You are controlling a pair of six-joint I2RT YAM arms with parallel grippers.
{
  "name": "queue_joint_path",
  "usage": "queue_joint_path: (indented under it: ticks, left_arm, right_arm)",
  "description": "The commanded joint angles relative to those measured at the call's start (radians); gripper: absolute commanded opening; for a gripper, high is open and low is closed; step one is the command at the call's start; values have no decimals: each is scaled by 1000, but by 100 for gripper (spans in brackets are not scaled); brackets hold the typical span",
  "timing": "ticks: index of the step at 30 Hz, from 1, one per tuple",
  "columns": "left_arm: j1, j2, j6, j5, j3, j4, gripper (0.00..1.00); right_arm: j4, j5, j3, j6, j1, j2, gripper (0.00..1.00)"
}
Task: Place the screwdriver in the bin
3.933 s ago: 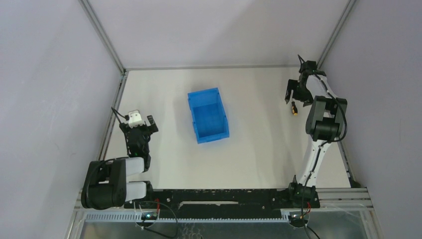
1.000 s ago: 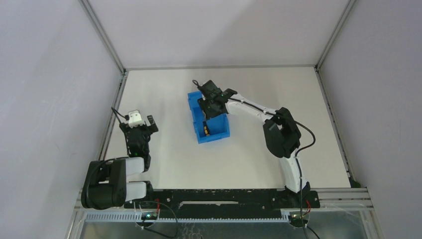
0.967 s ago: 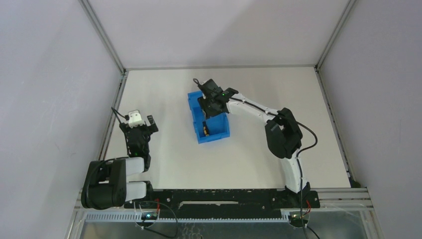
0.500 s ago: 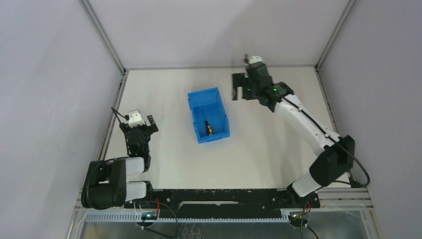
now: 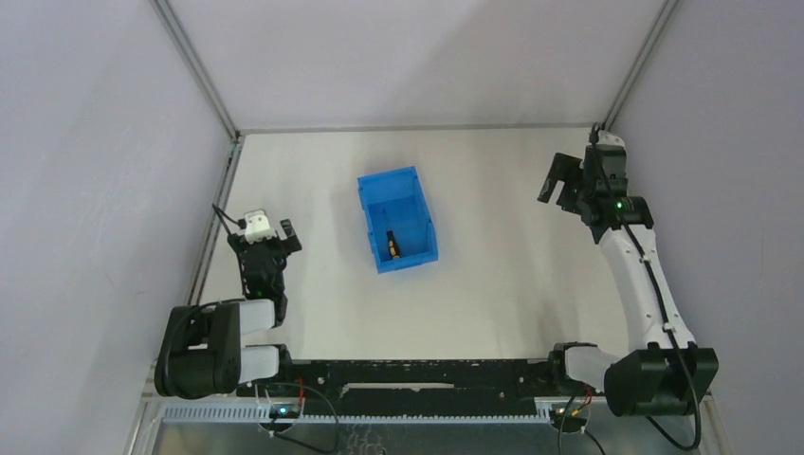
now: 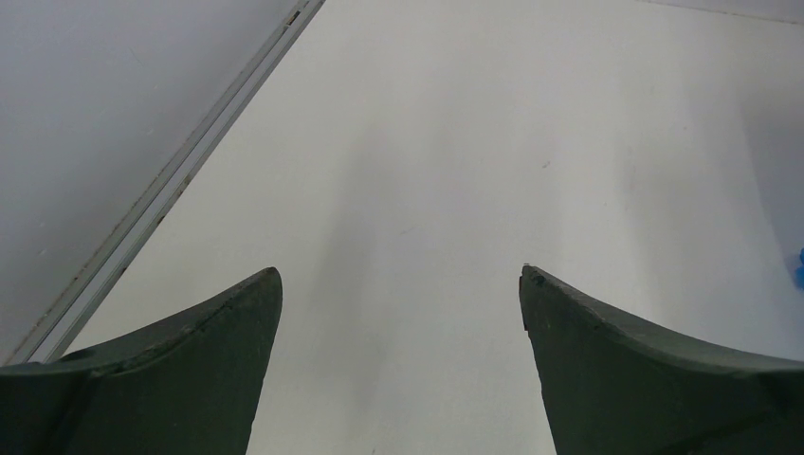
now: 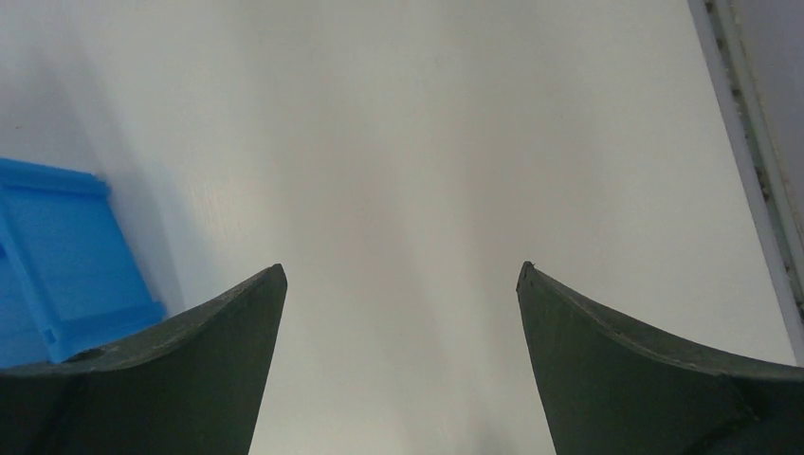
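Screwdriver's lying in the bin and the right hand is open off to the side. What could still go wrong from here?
1. The right hand hangs open close to the far-right corner post; a wide swing home might clip it.
2. The bin sits loose and skewed on the table; a low pass could nudge it and jostle the screwdriver lying inside.

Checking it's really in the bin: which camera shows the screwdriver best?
The top external view: the screwdriver lies in plain sight inside the bin. The right wrist view catches only part of the bin's outside, the left wrist view mostly table; neither shows the screwdriver.
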State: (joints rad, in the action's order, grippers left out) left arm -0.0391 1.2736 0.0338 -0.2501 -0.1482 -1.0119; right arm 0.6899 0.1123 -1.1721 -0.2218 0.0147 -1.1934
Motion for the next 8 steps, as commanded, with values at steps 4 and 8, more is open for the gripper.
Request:
queue_joint_path:
  ticks: [4, 8]
  left_arm:
    - [4, -18, -17, 12, -48, -39, 100]
    - [4, -17, -17, 12, -47, -38, 100]
  right_arm:
    - [-51, -72, 34, 5, -7, 27, 100]
    - [-70, -70, 49, -4, -7, 33, 100]
